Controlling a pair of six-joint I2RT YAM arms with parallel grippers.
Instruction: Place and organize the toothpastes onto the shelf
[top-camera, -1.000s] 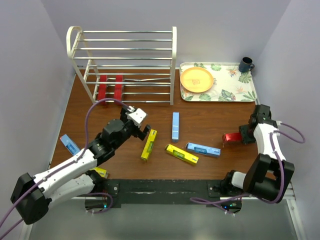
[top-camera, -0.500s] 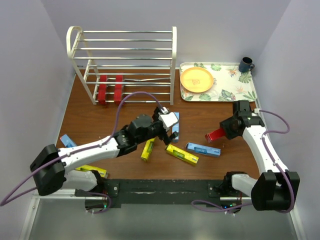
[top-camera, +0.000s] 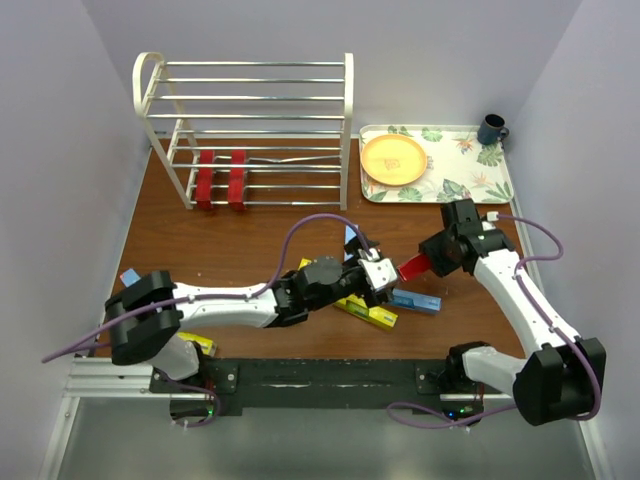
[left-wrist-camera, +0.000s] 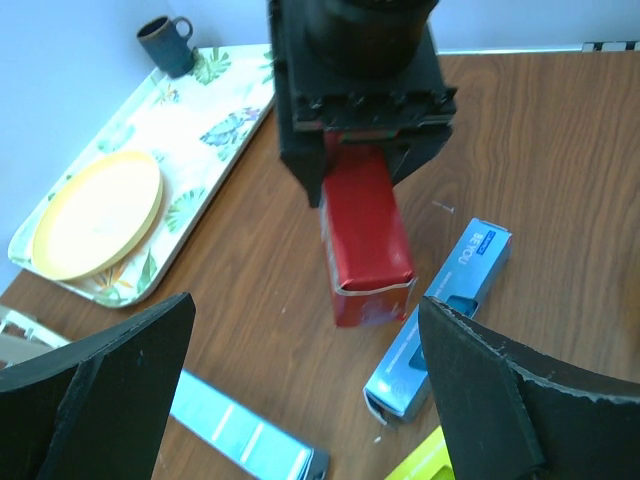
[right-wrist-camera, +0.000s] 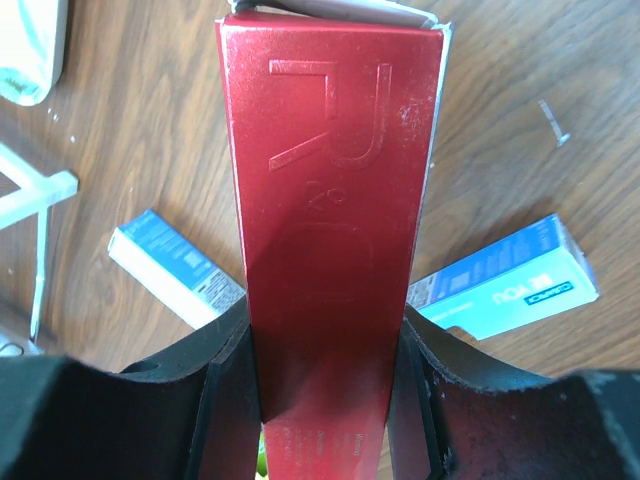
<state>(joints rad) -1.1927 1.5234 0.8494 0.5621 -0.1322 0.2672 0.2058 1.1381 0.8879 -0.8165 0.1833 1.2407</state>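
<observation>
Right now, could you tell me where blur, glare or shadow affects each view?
Top external: evenly lit and sharp, only soft shadows on the table. Left wrist: the red carton is crisp, the jaws in the foreground dark and blurred. Right wrist: sheen brightens that carton's face; the jaws below are out of focus.

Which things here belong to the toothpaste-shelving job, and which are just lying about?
Job: white wire shelf; two red cartons on it; red carton held by the right gripper; yellow cartons and light blue cartons on the table.
Lying about: floral tray; yellow plate; dark mug.
</observation>
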